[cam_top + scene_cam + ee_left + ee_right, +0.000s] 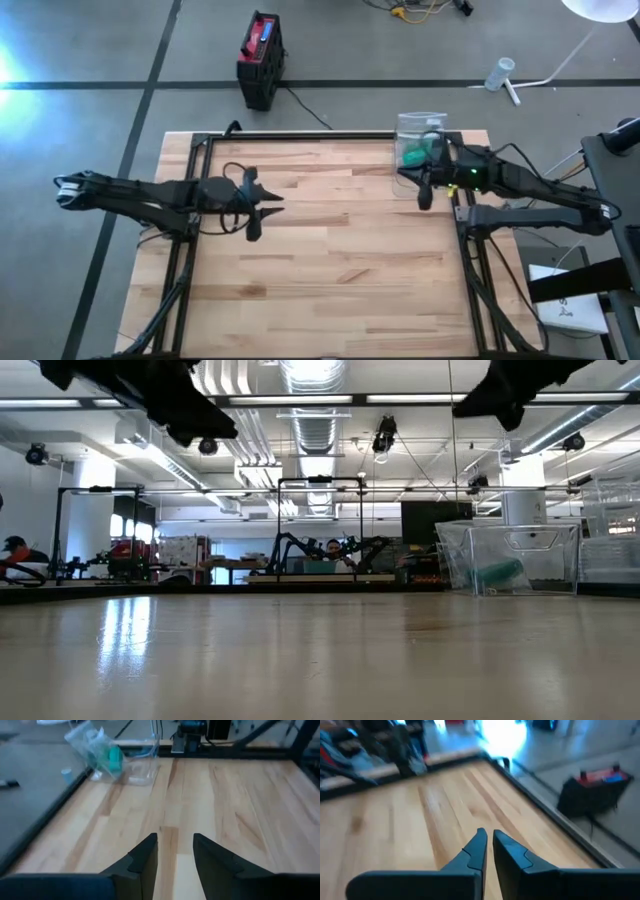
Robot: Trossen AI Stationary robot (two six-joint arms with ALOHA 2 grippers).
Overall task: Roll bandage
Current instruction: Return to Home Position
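Nearest the front edge, the wooden table (330, 280) lay bare, its pale planks marked by nothing that could be made out. Over its left side hung the left gripper (175, 837), its two fingers parted with a clear gap and nothing between them. On the right side, further back, the right gripper (489, 834) hung just beside the bin, its fingers drawn almost together on nothing at all. At the far edge of the table stood the clear bin (420, 122), and in it lay the clear bag (86, 742) with the dark green bandage (412, 157) rolled up inside. Judged from this, the job was as good as finished: the roll was made, bagged and binned, and what remained was for both arms to fold back to their rest pose, the right one having to clear the bin wall. Past the table, a red and black box (260, 60) with a cable sat on the grey floor, crossed by dark tape lines (300, 84). Level across the top, the room opened into a wide workshop with bright ceiling lights (315, 375), ducts and other rigs far off.
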